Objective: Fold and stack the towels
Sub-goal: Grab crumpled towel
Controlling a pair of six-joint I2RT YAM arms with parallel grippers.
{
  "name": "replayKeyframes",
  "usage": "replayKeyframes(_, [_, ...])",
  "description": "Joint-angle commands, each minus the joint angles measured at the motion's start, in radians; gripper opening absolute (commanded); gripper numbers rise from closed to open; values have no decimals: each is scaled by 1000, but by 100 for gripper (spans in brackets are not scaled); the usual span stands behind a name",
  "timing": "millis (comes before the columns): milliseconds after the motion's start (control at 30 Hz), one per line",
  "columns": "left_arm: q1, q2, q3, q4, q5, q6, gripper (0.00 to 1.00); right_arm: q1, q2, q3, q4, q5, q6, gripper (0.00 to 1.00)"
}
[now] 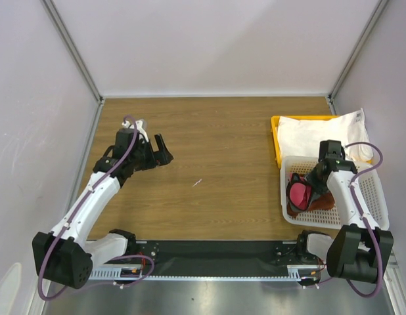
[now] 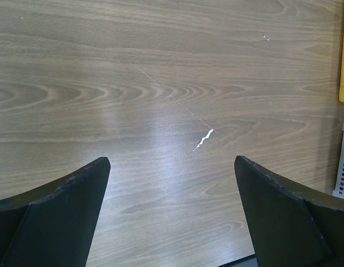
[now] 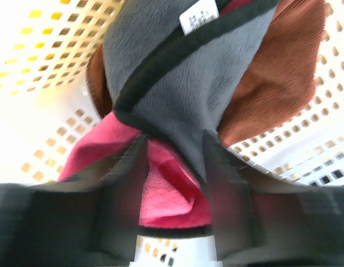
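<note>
Straddling the pink towel's (image 3: pixel 166 194) fold inside the basket (image 1: pixel 370 190) with right gripper (image 3: pixel 175 139), jaws part closed, hold unclear; brown towel (image 3: pixel 278 78), grey cloth (image 3: pixel 188 83) bunched alongside. White towel (image 1: pixel 315 134) just behind basket. Left gripper (image 2: pixel 172 161) gaping wide, far left of basket.

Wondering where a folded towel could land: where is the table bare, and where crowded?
Bare: the wide wood table between the left fingers and the basket, plus the far strip by the back wall. Crowded: the right side, a white towel on the tray, the right fingers among the basket's pink towel and brown towel.
</note>
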Motion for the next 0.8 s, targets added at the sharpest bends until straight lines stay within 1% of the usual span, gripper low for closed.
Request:
replayKeyframes(0, [9,-40,0,0,-20,15,100,5,-1,6,40,102,-11,38])
replayKeyframes(67, [9,-47,2,-3,-33,20,100,5,-19,16,26,133,-15,24])
replayKeyframes(100, [9,-48,0,-5,-34,22,100,5,-30,22,21,138,-21,14])
replayKeyframes(133, [9,-48,0,-6,-34,23,100,5,-52,44,0,151,-23,0])
replayKeyframes(267, [9,-47,3,0,-27,26,100,5,-113,117,-49,159,-46,0])
replayKeyframes(400, [9,-43,6,13,-13,23,100,6,-161,200,-71,112,-77,0])
replayKeyframes(500, [9,-40,15,15,-3,22,100,14,-158,330,-106,72,-124,0])
replayKeyframes(533, [9,-39,24,15,-2,23,100,23,-153,366,-112,35,-142,0])
replayKeyframes(567, [9,-37,31,15,-3,25,100,34,-141,447,-112,17,-185,0])
replayKeyframes(633, [9,-34,47,13,0,32,100,55,-124,524,-109,-34,-221,0])
replayKeyframes(667, [9,-33,54,15,1,35,100,80,-113,600,-103,-67,-248,0])
replayKeyframes(733, [9,-30,70,20,21,49,100,109,-83,671,-74,-168,-311,0])
replayKeyframes(767, [9,-33,77,23,39,58,100,124,-70,703,-65,-189,-323,0])
